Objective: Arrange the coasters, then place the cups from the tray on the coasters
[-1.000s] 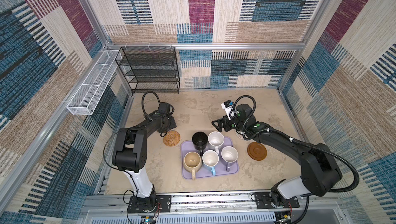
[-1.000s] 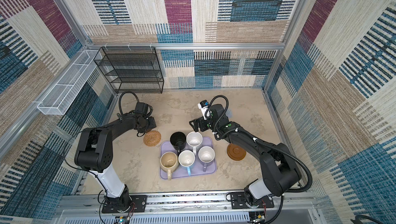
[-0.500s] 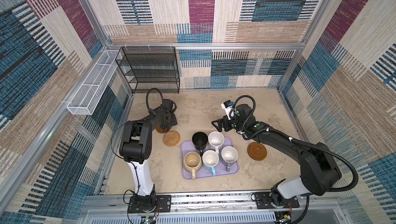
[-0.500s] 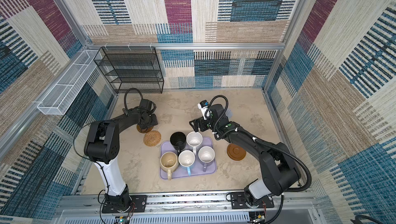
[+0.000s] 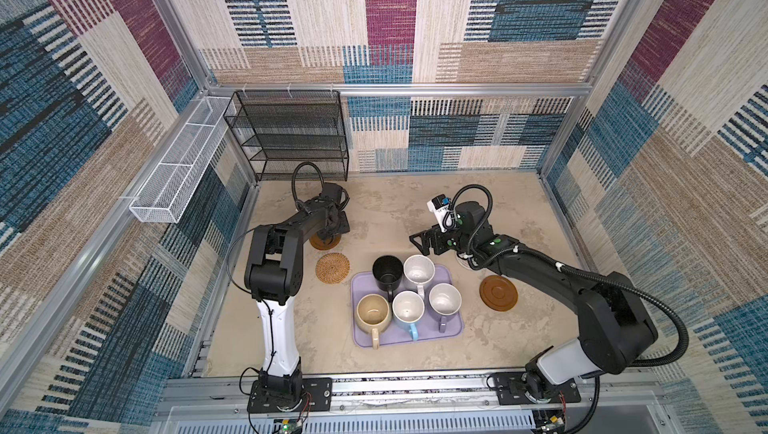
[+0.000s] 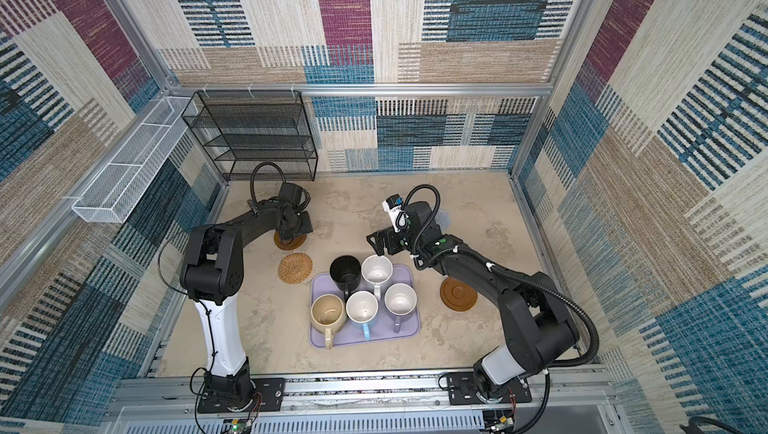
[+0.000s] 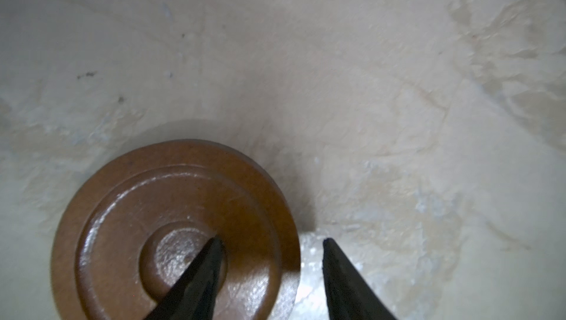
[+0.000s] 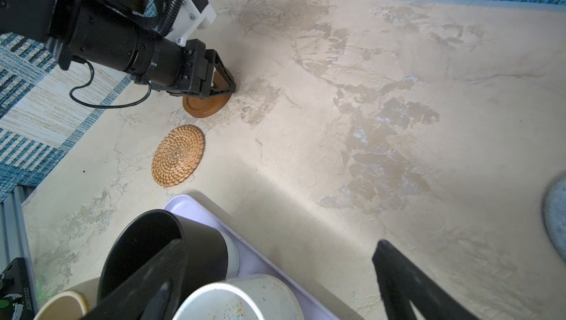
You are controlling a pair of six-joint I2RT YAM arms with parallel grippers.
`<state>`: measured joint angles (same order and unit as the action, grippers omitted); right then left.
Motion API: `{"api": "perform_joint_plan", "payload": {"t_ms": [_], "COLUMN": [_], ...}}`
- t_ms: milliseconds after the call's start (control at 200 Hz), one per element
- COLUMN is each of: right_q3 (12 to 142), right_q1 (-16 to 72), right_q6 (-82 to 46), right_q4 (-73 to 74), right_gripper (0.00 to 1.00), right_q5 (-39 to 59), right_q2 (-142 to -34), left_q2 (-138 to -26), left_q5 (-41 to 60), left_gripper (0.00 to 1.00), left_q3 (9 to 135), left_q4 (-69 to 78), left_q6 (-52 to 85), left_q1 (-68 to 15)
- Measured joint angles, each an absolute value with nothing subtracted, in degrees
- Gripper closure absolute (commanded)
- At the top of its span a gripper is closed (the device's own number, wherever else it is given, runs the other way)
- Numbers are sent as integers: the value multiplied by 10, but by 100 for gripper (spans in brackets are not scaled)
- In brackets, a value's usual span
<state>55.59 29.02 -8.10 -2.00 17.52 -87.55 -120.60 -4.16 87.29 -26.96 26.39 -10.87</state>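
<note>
**Tabletop** [image 5: 395, 211]: mottled beige, stone-look surface. Lying directly on it or hanging above it:
- lavender tray [image 5: 451, 334], near centre
- tan rattan coaster [image 5: 332, 268], just left of the tray's far-left corner
- left brown coaster [image 5: 318, 244], glossy, just beyond the rattan one
- right brown coaster [image 5: 498, 292], right of the tray
- white-grey woven coaster [image 5: 462, 265], off the tray's far-right corner, mostly hidden
- blue-grey woven coaster [image 8: 556, 211], farther back on the right
- black wire rack [image 5: 291, 137], hanging in the far-left corner

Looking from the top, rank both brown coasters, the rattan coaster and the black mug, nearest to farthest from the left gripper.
From the left gripper, in a top view:
1. Brown coaster, directly under it.
2. Rattan coaster, next, toward the tray.
3. Black mug, on the tray.
4. Other brown coaster, right of the tray.
</note>
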Motion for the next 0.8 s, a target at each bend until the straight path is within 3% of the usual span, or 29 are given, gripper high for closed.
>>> {"api": "perform_joint_plan", "payload": {"t_ms": [481, 801], "right_q3": [635, 645], "right_q1": [340, 344], "right_q6": [-96, -99], "right_q4": [-36, -44], "right_gripper": [6, 4], "right_q5": [176, 180], "right_q2": [-960, -965], "left_q2": [-1301, -1302], "left_q5": [-24, -29], "left_gripper": [46, 42], "left_q3": [1034, 1059], "left_q4": [-333, -356], "left_q6": [264, 262], "left_q1": [-110, -110]}}
